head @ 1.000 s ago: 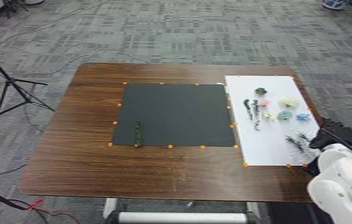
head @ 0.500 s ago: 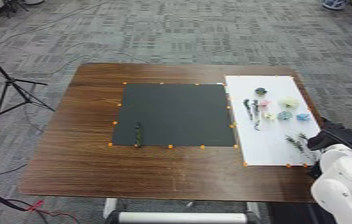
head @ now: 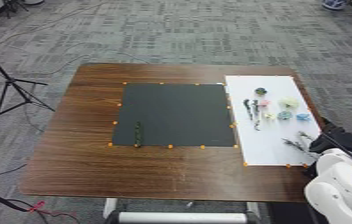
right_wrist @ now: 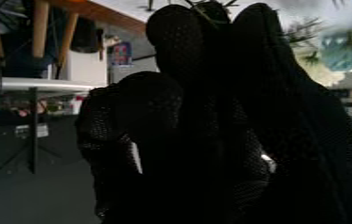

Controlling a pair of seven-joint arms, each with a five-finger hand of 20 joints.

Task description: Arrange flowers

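At the right edge of the white board (head: 270, 155), my right hand (head: 334, 140) is beside thin green sprigs (head: 295, 145). In the right wrist view, the black-gloved right hand (right_wrist: 181, 110) pinches a green sprig (right_wrist: 210, 19) at its fingertips. More leaves lie beyond, near a teal flower (right_wrist: 348, 50) and a cream flower (right_wrist: 325, 70). Farther up the board are a dark flower (head: 260, 91), a pink flower (head: 264, 103), a yellow flower (head: 269, 116), a blue flower (head: 303, 117) and narrow green stems (head: 248, 108). One long green stem (head: 138, 135) lies on the black mat (head: 177, 110).
Orange markers line the mat and board on the brown table (head: 84, 160). A black tripod (head: 9, 80) stands on the floor to the left. Beyond the right hand, the right wrist view has a pale round table (right_wrist: 48, 84) and wooden legs (right_wrist: 68, 37).
Beside my right hand, the sprigs have turned and shifted slightly on the white board. The right hand and arm have moved a little. The stem on the black mat has stayed still.
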